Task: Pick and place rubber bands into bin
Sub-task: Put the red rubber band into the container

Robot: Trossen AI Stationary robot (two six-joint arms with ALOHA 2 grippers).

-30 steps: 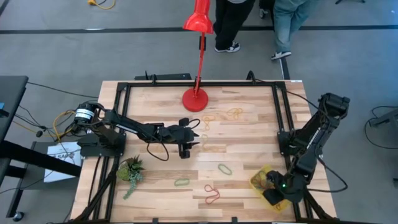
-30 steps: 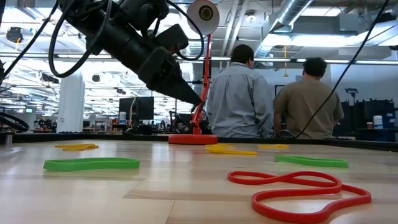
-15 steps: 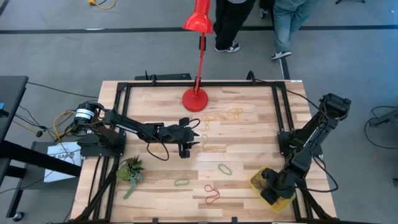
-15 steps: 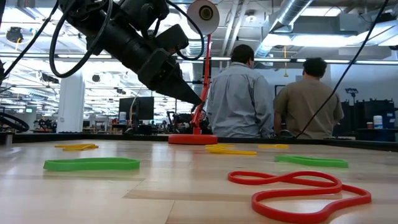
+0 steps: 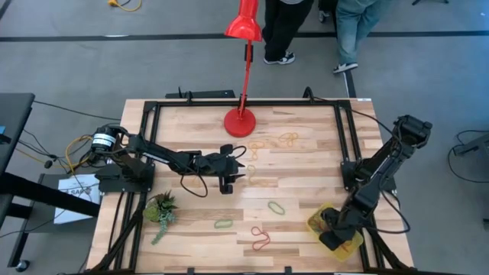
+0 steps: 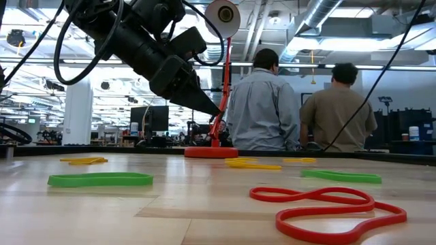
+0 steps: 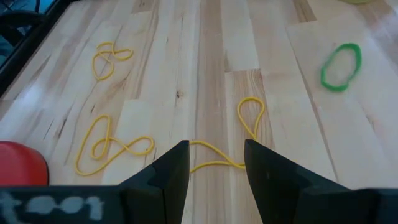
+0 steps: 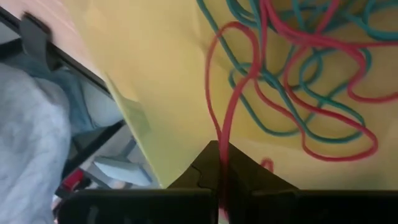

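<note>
Pale wooden table [image 5: 306,164], grey floor [image 5: 69,69]

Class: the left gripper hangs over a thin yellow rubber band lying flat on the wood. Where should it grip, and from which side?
Probably from straight above. The yellow band lies flat, so no side offers a hold. The left gripper is part open, well above the band; pinching its single lower strand, away from the narrow loop end, looks best.

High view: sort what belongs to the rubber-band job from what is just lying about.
Job:
rubber bands loose on the table
yellow bin
right claw over the bin, shut on a red band
left claw

Lying about:
red lamp
green plant
</note>
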